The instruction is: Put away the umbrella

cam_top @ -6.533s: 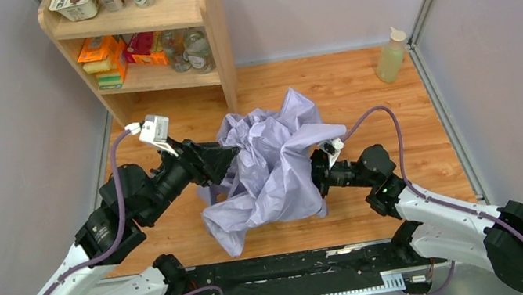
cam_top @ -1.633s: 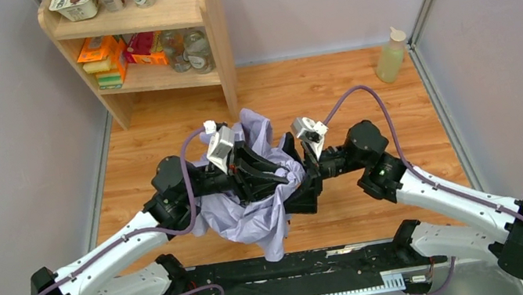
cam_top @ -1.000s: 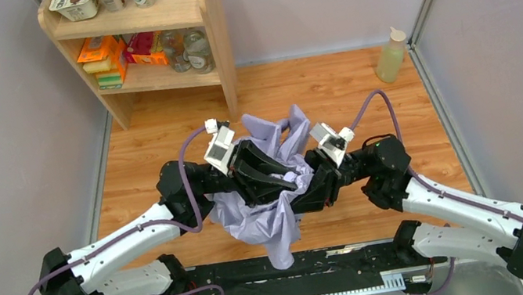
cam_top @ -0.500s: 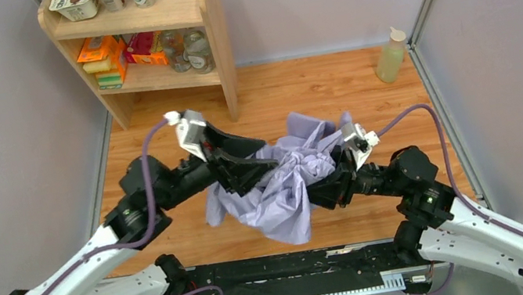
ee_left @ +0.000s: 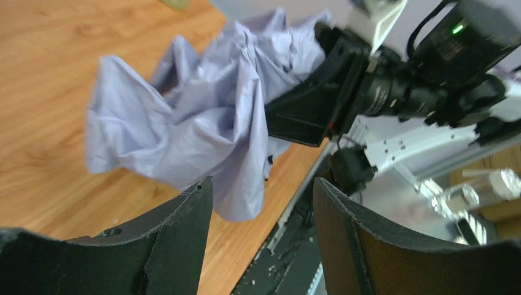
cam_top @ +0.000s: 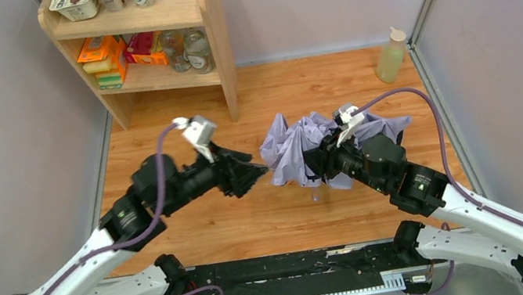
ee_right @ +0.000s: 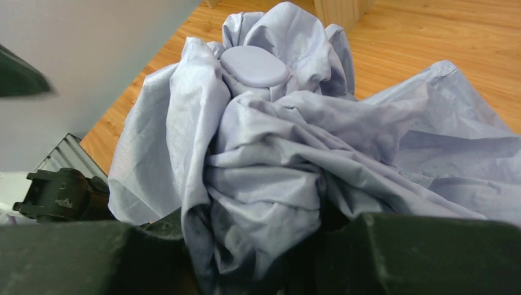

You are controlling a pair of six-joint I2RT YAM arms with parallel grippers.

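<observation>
The umbrella [cam_top: 298,151] is a crumpled bundle of pale lilac fabric held above the wooden floor, right of centre. My right gripper [cam_top: 323,163] is shut on its bunched fabric; in the right wrist view the cloth [ee_right: 276,153] fills the gap in the gripper [ee_right: 270,246]. A smooth lilac oval piece [ee_right: 255,66] sits at the far end of the bundle. My left gripper [cam_top: 256,170] stands open just left of the umbrella and apart from it. In the left wrist view the gripper [ee_left: 261,203] holds nothing, and the fabric [ee_left: 209,123] hangs beyond the fingers.
A wooden shelf unit [cam_top: 214,40] with boxes, jars and cups stands at the back left. A pale squeeze bottle [cam_top: 390,56] stands in the back right corner. Grey walls close in both sides, and a metal rail [cam_top: 293,265] runs along the near edge.
My left gripper has opened, let go of the fabric and drawn back to the left. The right arm has carried the umbrella to the right, now held alone.
</observation>
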